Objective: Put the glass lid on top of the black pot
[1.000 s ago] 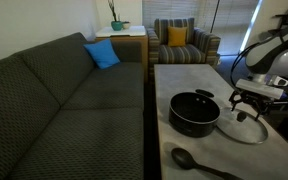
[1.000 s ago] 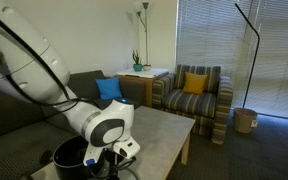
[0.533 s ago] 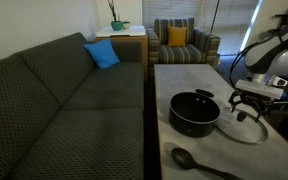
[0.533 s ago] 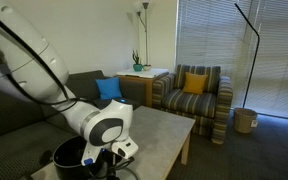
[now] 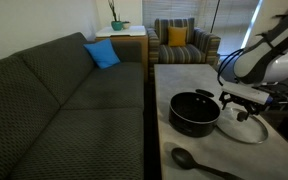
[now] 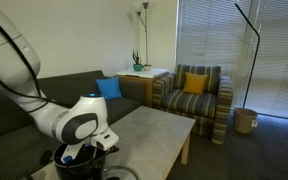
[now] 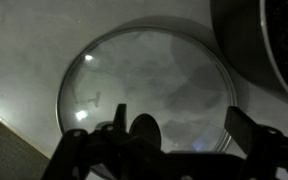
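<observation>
The long grey sofa (image 5: 64, 100) fills one side of the room. Beside it, the table (image 5: 179, 78) carries everything that matters at its near end. The robot arm (image 5: 269, 55) bends in over the long edge away from the sofa.

The black pot (image 5: 194, 112) sits uncovered, close to the long edge by the sofa. The glass lid (image 5: 249, 130) lies flat on the table just beside it, close to the arm's edge. A black spoon (image 5: 196, 161) rests nearer the near edge, clear of both.

The hand (image 5: 244, 103) hangs low over the lid, spread wide and holding nothing.

To do this well, I'd say it should drop straight down and pinch the small dark knob (image 7: 144, 127) squarely. Then it should lift enough to clear the pot's rim before sliding across, because glass on a knob grip can swing.

The wrist view shows the knob sitting between the spread fingers (image 7: 252, 132), with the pot's wall at the picture's corner. An exterior view gives the pot-to-lid layout, while in another only the lid's edge shows.
</observation>
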Robot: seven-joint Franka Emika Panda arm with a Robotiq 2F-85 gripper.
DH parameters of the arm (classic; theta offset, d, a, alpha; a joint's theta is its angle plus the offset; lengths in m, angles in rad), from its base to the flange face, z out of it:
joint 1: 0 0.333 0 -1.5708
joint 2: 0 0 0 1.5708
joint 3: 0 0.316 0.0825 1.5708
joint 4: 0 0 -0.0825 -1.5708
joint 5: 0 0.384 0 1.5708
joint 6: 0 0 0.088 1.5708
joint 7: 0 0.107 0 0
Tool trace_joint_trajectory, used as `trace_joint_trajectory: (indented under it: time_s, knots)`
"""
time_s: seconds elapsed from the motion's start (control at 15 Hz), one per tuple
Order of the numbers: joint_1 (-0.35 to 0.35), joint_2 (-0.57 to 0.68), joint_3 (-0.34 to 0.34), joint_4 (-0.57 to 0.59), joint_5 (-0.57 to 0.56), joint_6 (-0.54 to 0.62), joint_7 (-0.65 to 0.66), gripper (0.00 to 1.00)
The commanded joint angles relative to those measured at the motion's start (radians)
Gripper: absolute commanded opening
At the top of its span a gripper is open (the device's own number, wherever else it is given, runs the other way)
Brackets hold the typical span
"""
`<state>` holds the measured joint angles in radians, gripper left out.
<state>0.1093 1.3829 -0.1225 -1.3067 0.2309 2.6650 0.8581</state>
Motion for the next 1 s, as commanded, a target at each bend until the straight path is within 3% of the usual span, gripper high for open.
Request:
trace_joint_trajectory:
  time_s: [0.0, 0.13, 0.53, 0.93]
  knots:
    - [0.046, -0.066, -0.041, -0.150, 0.004, 0.065, 0.047, 1.00]
    - [0.042, -0.070, -0.058, -0.177, 0.001, 0.085, 0.042, 1.00]
    - [0.000, 0.005, -0.092, -0.079, -0.036, 0.109, -0.003, 1.00]
    - [-0.067, 0.082, -0.035, 0.086, -0.042, 0.042, -0.107, 1.00]
